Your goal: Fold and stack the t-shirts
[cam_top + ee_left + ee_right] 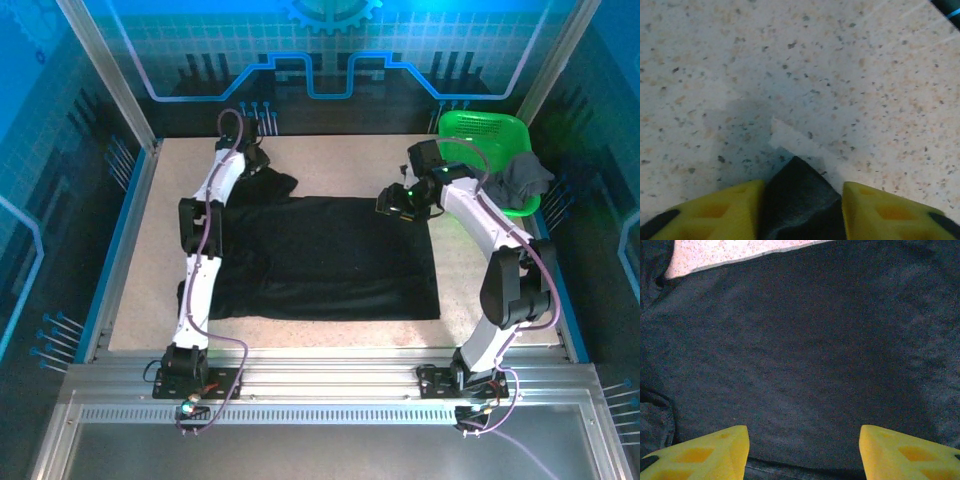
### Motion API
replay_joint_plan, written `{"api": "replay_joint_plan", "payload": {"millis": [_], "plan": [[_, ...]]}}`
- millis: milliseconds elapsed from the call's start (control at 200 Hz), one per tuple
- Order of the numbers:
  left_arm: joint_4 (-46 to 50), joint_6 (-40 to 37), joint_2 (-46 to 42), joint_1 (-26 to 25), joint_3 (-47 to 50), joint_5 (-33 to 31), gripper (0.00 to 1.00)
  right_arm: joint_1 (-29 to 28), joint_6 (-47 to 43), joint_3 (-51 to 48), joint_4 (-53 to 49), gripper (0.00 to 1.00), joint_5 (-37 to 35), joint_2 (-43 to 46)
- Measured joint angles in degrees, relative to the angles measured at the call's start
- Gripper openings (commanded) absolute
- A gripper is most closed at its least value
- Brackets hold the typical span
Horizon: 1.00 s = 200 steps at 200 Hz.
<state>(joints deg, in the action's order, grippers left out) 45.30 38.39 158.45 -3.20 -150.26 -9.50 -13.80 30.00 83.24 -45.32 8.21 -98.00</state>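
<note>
Black shirt [330, 255]: it lies spread across the middle of the table [300, 160]. One bunched sleeve or corner pokes out toward 11 o'clock.

Grey shirt [525, 178]: it is draped over the rim of the green basket [470, 125], out at 2 o'clock, well apart from the black one.

Left gripper [802, 187]: it is at 11 o'clock, partly closed around a peak of black cloth that touches both yellow fingers [730, 210]. We cannot tell whether the cloth is truly pinched.

Right gripper [803, 430]: it is at 1 o'clock, over the far right part of the black shirt. Its jaws are wide apart with nothing between them.

Risk, thin grip: we judge that only a small tip of cloth sits between the left fingers. A pull toward 6 o'clock could slide it free and drop the fold halfway.

Risk, uneven fold: only one side has cloth between its fingers. If the left arm lifts alone, the shirt would likely drag and twist instead of folding square.

Risk, right pinch: flat cloth gives the right fingers no edge. Closing here may gather a wrinkle or miss.

Risk, far corner: the bunched corner at 11 o'clock may get folded in crooked.
</note>
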Motion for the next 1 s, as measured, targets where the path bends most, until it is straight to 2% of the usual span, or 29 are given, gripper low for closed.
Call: {"api": "replay_joint_plan", "payload": {"millis": [155,285,380,555,660,915,1000], "plan": [[4.8,1.8,1.7,1.2,-3.7,1.1,0.0,0.1,0.0,0.1,0.0,0.58,0.3,-0.1],[5.4,2.2,1.0,1.5,-3.0,1.6,0.0,0.8,1.2,2.2,-1.2,0.53,-2.0,-1.6],[5.7,2.1,-0.5,1.3,-1.1,1.2,0.0,1.5,3.1,6.0,-3.8,0.53,-7.9,-5.1],[5.8,2.1,-7.6,0.8,7.8,0.7,0.0,1.4,7.6,18.6,-8.7,0.53,-20.5,-17.7],[5.4,2.2,-12.3,0.8,11.2,0.9,0.0,1.4,9.2,25.2,-9.7,0.54,-25.3,-25.4],[3.6,2.6,-18.7,0.8,15.8,4.3,0.0,2.4,10.2,41.9,-13.6,0.56,-30.4,-41.0],[2.9,2.8,-19.8,0.7,18.2,5.1,0.0,3.0,10.6,43.4,-14.8,0.56,-30.9,-43.2]]}}
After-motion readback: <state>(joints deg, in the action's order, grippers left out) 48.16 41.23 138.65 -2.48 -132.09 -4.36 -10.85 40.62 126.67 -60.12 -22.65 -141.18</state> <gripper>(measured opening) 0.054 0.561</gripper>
